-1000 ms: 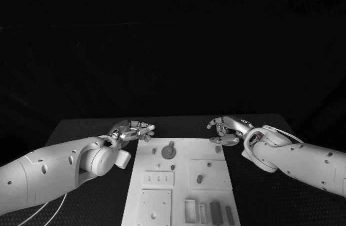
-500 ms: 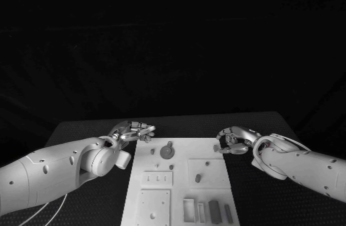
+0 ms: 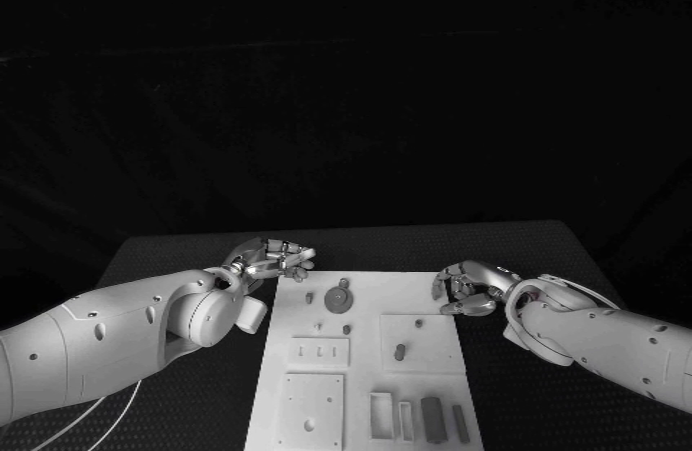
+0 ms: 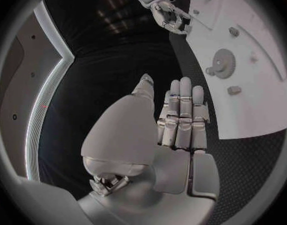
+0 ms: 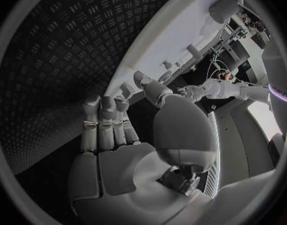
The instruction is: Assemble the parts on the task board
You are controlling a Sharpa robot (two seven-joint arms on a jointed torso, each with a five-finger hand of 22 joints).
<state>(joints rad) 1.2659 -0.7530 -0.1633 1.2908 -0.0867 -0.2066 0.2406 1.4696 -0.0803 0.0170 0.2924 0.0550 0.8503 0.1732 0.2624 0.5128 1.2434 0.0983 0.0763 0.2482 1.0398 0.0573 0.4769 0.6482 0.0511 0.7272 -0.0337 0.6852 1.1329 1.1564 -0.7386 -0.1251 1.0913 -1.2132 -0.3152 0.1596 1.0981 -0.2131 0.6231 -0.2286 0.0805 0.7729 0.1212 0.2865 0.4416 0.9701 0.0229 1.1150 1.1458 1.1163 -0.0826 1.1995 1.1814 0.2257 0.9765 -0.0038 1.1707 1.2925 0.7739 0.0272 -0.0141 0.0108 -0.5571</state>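
The white task board (image 3: 368, 316) lies in the middle of the black table. On its far half a round gear (image 3: 339, 299) sits among small pegs (image 3: 400, 351). Dark bars (image 3: 431, 418) stand in slots at its near end. My left hand (image 3: 271, 259) hovers at the board's far left corner. In the left wrist view its fingers (image 4: 181, 112) are straight and hold nothing, with the board (image 4: 250, 95) and gear (image 4: 220, 63) beside them. My right hand (image 3: 469, 289) is at the board's right edge. In the right wrist view its fingers (image 5: 106, 122) are extended and hold nothing, beside the board (image 5: 181, 30).
Black ribbed table surface (image 3: 173, 256) runs along both sides of the board. Recessed square plates (image 3: 421, 346) and a plate with slits (image 3: 317, 354) are set into the board. My right hand (image 4: 163, 14) is seen across the board in the left wrist view.
My right hand has moved nearer to me along the board's right edge. My left hand has stayed at the far left corner.
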